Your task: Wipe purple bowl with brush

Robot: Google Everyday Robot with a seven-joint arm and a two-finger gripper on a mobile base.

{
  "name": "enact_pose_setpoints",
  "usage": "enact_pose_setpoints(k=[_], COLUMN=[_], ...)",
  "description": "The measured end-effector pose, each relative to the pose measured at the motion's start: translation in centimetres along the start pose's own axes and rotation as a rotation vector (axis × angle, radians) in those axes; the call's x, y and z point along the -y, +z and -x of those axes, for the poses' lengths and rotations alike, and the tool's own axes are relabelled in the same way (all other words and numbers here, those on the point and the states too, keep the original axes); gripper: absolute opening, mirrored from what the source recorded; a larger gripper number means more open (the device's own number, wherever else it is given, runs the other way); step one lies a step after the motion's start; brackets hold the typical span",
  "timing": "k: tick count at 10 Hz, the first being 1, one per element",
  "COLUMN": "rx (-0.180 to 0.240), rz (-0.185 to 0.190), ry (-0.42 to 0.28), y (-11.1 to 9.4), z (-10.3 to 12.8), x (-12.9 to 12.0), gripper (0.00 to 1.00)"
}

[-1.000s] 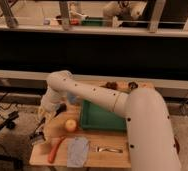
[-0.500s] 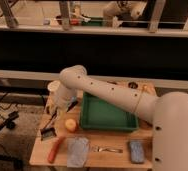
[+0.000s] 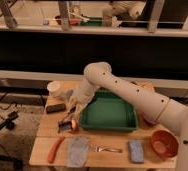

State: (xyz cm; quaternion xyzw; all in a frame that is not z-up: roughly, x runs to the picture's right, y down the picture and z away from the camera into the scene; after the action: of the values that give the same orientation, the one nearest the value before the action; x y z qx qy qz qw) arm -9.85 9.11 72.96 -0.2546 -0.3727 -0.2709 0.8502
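While gripper (image 3: 68, 119) hangs low at table's left, jaw state unreadable; brush (image 3: 66, 124) apparently right beneath it. Bowl visible. Risk: arm hides target, brush slips, wipes orange bowl (image 3: 164, 144) instead.

My arm (image 3: 137, 95) is a smooth off-white shell of thick rounded tube segments, widest at four o'clock, narrowing toward a bulbous joint at centre. Small dark screw dots run along its casing. The gripper (image 3: 71, 119), at eight o'clock, is also pale off-white.
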Motion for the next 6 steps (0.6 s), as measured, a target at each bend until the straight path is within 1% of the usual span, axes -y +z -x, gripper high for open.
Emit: enact_pose_setpoints(k=[6], rx=[-0.004], rz=[-0.001], ry=[0.002], y=[-0.02], z=[-0.11], x=[-0.04], gripper=[0.00])
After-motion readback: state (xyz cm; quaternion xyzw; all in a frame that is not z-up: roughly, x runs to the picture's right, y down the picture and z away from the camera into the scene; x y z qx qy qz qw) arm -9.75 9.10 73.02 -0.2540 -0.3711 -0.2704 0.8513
